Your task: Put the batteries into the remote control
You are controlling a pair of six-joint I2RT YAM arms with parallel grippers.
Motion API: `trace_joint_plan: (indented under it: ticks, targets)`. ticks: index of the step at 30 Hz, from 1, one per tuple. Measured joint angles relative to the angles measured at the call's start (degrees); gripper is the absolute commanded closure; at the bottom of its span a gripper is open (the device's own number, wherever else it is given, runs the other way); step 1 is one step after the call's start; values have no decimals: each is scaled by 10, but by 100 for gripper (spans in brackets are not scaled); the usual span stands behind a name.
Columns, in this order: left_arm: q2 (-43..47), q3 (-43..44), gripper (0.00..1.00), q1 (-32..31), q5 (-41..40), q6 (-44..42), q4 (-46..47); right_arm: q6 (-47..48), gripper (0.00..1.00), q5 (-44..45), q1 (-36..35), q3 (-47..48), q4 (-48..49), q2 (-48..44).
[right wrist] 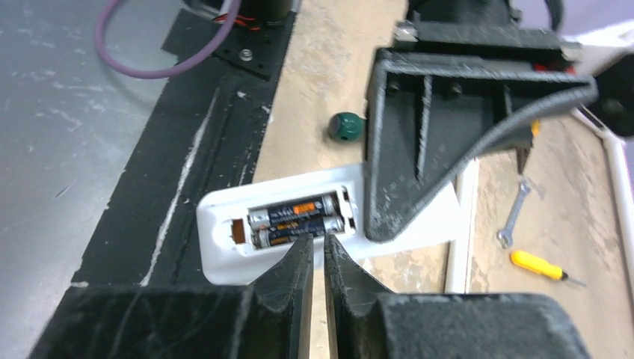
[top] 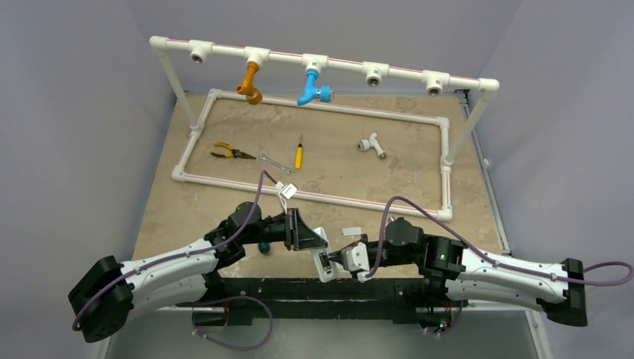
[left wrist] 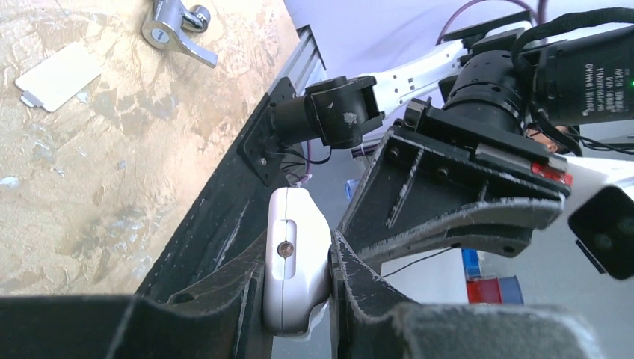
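**A:** What was seen nearest the right wrist lens?

**B:** The right gripper [right wrist: 314,250]. Its fingers were set almost together, with only a bare slit between them and nothing seen gripped. The tips were poised at the edge of the open bay.

**A:** And in the bay?

**B:** 2 batteries [right wrist: 295,217] were seen lying side by side in the back of the remote control [right wrist: 224,213]. Whether both were pressed fully home against the contacts could not be told.

**A:** How was the handset held?

**B:** It was clamped across its thickness by the left gripper [left wrist: 297,247]. It was held by the front rail of the table [left wrist: 112,187], between the 2 arms.

**A:** How much was judged done?

**B:** The loading was judged all but finished, since both cells were in. At most 1 last press was thought to remain. The cover [left wrist: 58,75] was seen lying apart on the table, near a silver fitting [left wrist: 176,26]. Refitting it is not named in the task.

**A:** And further off?

**B:** A green knob [right wrist: 345,126] was noted past the handset, then a spanner [right wrist: 514,213] and a yellow screwdriver [right wrist: 538,267]. The white pipe frame [top: 321,63] was seen at the far end.
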State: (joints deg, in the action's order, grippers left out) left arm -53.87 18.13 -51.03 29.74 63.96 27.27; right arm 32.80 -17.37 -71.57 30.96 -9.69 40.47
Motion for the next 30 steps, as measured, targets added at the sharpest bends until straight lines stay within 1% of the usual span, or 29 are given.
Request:
trace_joint_plan:
  ticks: [4, 9, 12, 14, 17, 20, 24, 26, 30]
  targets:
    - [19, 0, 100, 0, -9, -7, -18, -62, 76, 38, 0, -33, 30, -47]
    - [50, 0, 100, 0, -28, -28, -61, -169, 72, 143, 0, -46, 63, -76]
    - [69, 0, 100, 0, -42, -41, -92, -260, 72, 242, 0, -46, 60, -77]
    - [79, 0, 100, 0, -49, -49, -108, -329, 72, 319, 0, -35, 26, -66]
    - [88, 0, 100, 0, -60, -53, -127, -444, 71, 426, 1, 11, -70, -26]
    - [88, -4, 100, 0, -66, -53, -132, -556, 70, 493, 3, 55, -156, 24]
    - [78, -11, 100, 3, -65, -52, -132, -664, 68, 515, 5, 59, -218, 71]
    - [72, -11, 100, 4, -66, -51, -132, -697, 68, 511, 14, 56, -223, 90]
    - [73, -12, 100, 4, -65, -50, -132, -739, 67, 476, 83, 39, -202, 132]
